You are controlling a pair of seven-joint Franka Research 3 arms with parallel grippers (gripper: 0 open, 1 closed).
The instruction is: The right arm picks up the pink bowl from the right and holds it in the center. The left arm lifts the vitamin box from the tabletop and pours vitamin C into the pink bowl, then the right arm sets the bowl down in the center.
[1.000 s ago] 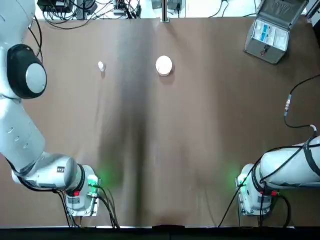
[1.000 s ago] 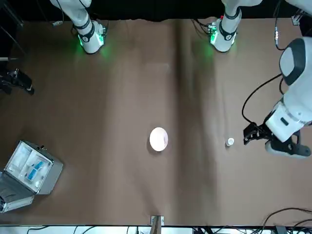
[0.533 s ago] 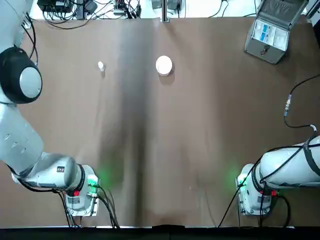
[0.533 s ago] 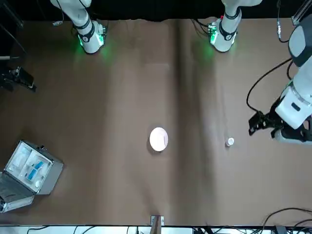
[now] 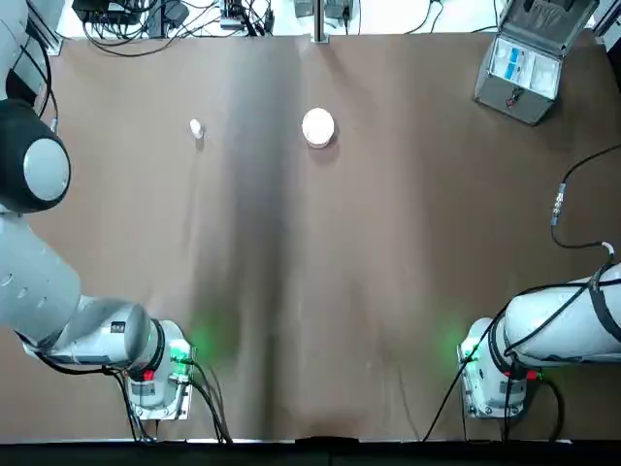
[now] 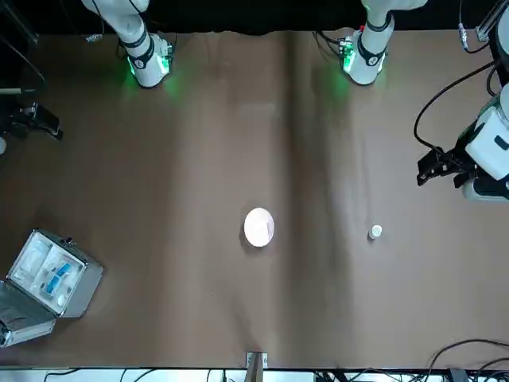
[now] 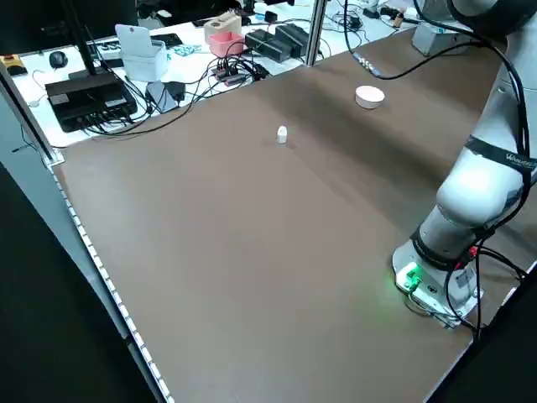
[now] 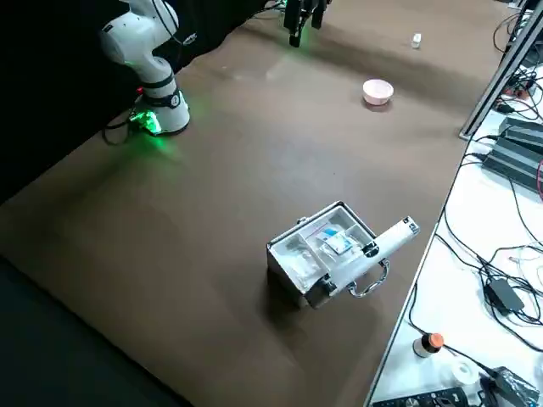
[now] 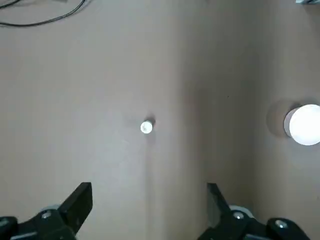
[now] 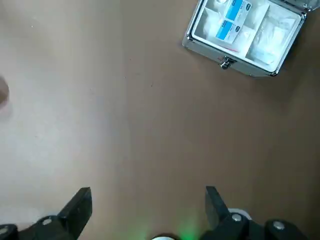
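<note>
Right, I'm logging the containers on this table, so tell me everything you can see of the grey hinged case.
The case is a boxy grey container with metallic-looking edges, a front latch and a carrying handle. Its hinged lid is open. Inside, a white compartmented section holds blue-and-white packets and clear plastic-looking bags. It sits upright on the brown tabletop, angled, near the far edge on the robot's right. Neither gripper touches it.

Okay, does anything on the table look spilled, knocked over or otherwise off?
No, nothing stands out: the pink bowl and vitamin box both stand upright on the tabletop, and no spill shows.
</note>
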